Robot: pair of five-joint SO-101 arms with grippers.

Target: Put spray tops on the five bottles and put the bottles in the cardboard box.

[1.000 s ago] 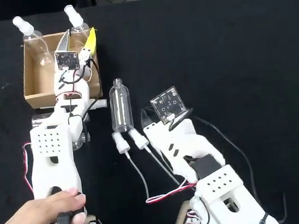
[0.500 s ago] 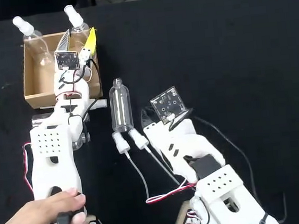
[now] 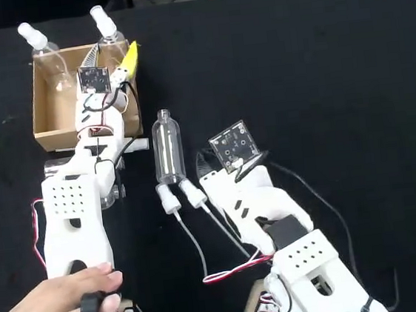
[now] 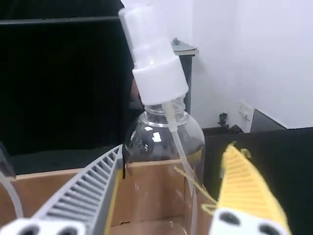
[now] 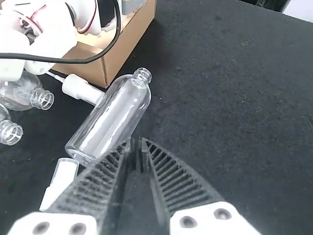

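Left arm (image 3: 76, 207) stretched straight forward from base. Left claw (image 4: 173, 152) held near level and open, grey finger (image 4: 83, 196) and yellow finger (image 4: 242, 191) spread wide apart. Right arm (image 3: 275, 223) angled forward toward left arm's side, reach shorter. Right claw (image 5: 137, 144) tilted downward, closed, black ribbed fingers (image 5: 171, 176) nearly meeting at tips, only thin slit between.

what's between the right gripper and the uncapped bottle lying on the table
Nothing visible. The right gripper hovers above the table, just to the right of the bottle's lower half, with a loose spray top lying off to one side.
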